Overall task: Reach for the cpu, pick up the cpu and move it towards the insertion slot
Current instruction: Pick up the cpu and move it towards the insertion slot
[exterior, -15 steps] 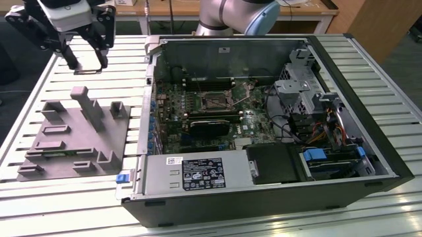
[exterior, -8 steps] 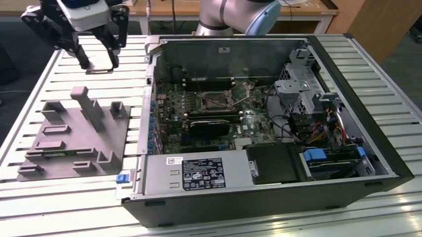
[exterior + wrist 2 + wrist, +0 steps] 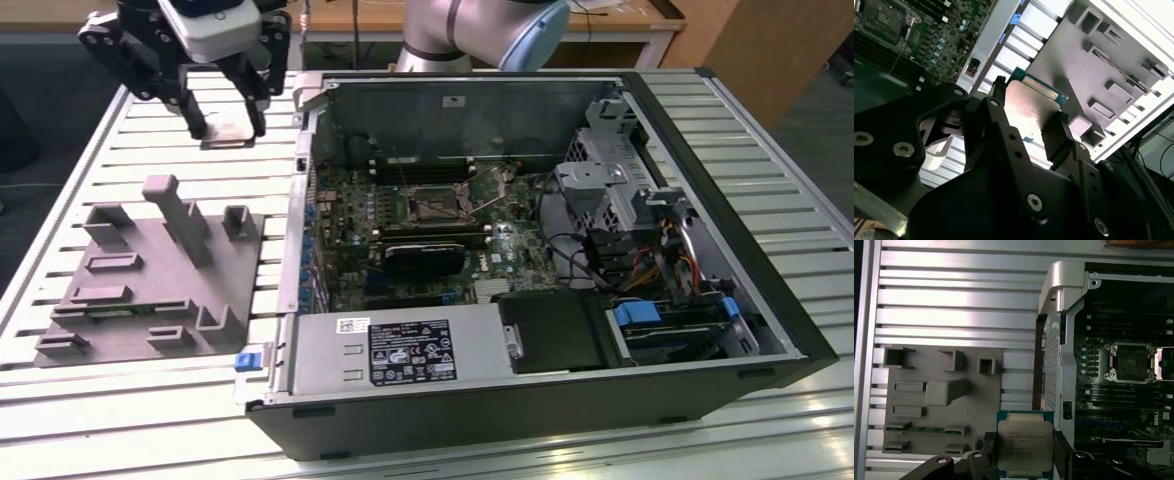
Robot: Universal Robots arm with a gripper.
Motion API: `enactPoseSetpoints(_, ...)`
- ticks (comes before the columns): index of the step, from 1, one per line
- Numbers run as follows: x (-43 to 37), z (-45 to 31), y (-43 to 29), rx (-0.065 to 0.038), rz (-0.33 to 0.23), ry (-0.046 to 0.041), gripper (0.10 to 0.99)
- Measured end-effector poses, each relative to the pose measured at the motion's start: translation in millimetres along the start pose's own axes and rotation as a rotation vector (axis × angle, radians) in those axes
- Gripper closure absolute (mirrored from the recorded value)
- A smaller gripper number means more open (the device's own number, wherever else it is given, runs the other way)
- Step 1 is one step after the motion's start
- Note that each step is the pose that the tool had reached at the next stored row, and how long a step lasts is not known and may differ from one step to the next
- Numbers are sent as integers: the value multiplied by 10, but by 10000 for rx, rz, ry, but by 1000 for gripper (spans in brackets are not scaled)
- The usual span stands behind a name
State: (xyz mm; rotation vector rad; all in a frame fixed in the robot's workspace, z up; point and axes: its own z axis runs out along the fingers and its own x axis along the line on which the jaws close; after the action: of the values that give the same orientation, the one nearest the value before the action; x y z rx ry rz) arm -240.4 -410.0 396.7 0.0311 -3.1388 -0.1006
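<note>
My gripper (image 3: 226, 130) hangs above the slatted table at the exterior view's far left, beyond the grey fixture. It is shut on the cpu (image 3: 235, 127), a flat square chip with a silver top and a green rim. In both wrist views the cpu (image 3: 1024, 446) (image 3: 1035, 106) sits clamped by its edges between the two black fingers (image 3: 988, 452), lifted off the fixture. The insertion slot (image 3: 434, 207) (image 3: 1130, 362) (image 3: 881, 20) is the square socket with a dark centre and metal frame on the motherboard inside the open case, well to the exterior view's right of the gripper.
A grey fixture plate (image 3: 147, 285) (image 3: 944, 400) with upright blocks lies on the slatted metal table (image 3: 80, 410), left of the case. The open computer case (image 3: 787, 330) has a raised wall (image 3: 1059, 295) between the gripper and the motherboard. A power supply (image 3: 400, 350) and drive cage (image 3: 607, 180) crowd the inside.
</note>
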Motion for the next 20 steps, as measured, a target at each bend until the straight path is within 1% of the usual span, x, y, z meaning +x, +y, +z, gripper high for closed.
enactPoseSetpoints(20,-567,-1,-11,1,0,1,545)
